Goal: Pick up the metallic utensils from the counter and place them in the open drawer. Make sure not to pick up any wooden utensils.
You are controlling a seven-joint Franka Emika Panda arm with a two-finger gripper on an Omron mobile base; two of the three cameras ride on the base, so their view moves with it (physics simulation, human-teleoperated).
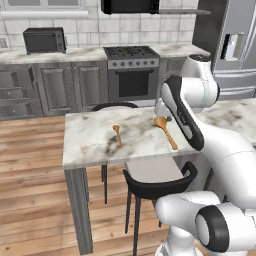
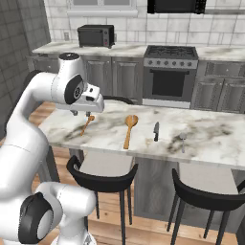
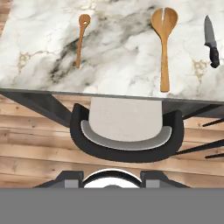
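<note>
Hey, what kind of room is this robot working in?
A home kitchen, by the look of it: a stove with an oven, a toaster oven on the back counter, and a marble island counter with stools tucked under it.

Flat, even rendered light fills all three views, bright with no visible source. The marble surface (image 2: pixel 201 139) shows no glare. Shadows are faint: a soft one under the large wooden spoon (image 3: pixel 164 48) and below the surface's near edge. Edges look slightly jagged and coarse; nothing is blurred or distorted.
</note>
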